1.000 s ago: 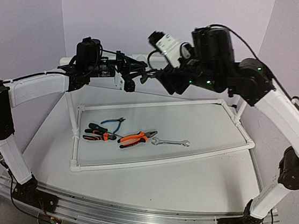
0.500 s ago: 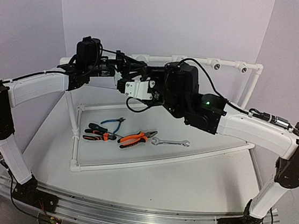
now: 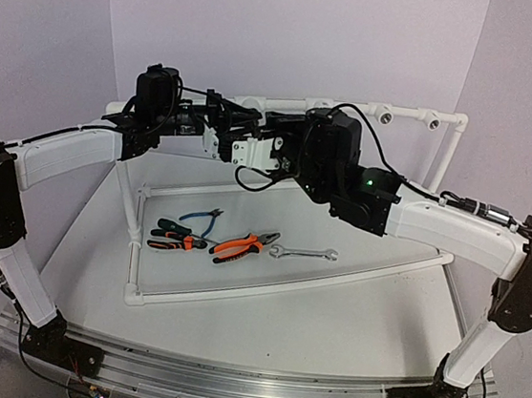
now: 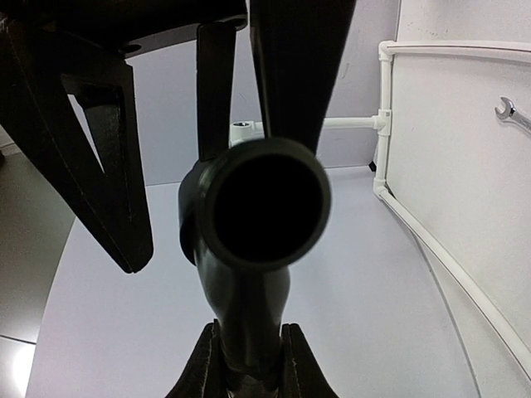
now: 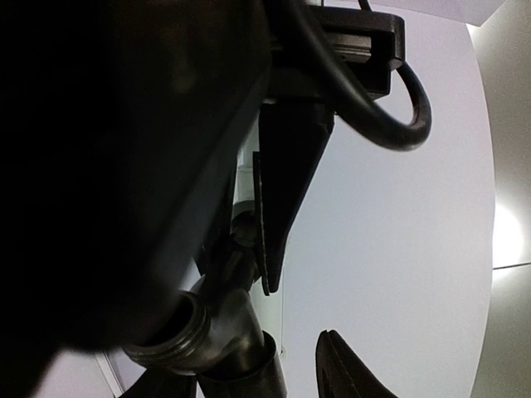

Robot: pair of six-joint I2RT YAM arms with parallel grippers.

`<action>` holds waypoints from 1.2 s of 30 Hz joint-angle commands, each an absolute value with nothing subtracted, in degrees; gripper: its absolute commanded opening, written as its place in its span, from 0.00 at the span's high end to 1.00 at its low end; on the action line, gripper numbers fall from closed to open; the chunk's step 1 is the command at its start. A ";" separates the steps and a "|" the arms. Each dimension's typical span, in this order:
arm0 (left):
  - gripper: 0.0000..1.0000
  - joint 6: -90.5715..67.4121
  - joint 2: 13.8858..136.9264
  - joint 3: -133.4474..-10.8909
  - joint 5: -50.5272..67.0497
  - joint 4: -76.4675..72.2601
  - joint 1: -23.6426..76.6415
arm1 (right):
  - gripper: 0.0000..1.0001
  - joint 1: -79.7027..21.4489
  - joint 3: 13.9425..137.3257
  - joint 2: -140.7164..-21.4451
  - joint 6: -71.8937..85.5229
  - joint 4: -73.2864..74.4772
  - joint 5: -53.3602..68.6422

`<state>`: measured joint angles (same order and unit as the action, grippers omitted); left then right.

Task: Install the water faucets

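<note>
— How did the left pincer (image 4: 250, 369) stand?
— Clamped tight on the faucet (image 4: 265, 203), held high over the worktop (image 3: 328, 331).
— And the right pincer (image 3: 237, 138)?
— Half open around the faucet, not gripping it. The wrench (image 3: 304, 253) and the orange pliers (image 3: 241, 246) lay on the worktop, well apart from both.

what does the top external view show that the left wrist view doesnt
Only top external: the whole left arm and right arm, the orange-handled pliers and the blue-handled cutters.
Only left wrist: the faucet seen end-on, its open round mouth facing the camera, with its stem clamped in the left gripper.
Both: the silver wrench and the white pipe frame.
</note>
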<state>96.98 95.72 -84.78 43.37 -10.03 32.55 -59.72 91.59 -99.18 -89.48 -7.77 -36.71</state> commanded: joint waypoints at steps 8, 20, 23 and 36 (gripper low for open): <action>1.00 94.01 95.22 -87.12 45.59 -6.72 32.58 | 0.88 -58.44 90.11 -100.07 -88.72 -10.99 -39.80; 0.36 91.67 90.82 -84.33 42.88 -5.01 32.36 | 1.00 -58.79 89.77 -100.36 -69.52 -10.81 -46.90; 0.28 90.26 87.85 -83.17 41.12 -2.52 31.91 | 1.00 -58.80 89.21 -99.85 -61.15 -10.74 -46.95; 0.16 78.29 78.29 -78.38 33.03 3.77 30.91 | 1.00 -59.11 86.17 -99.06 -17.52 -12.00 -45.00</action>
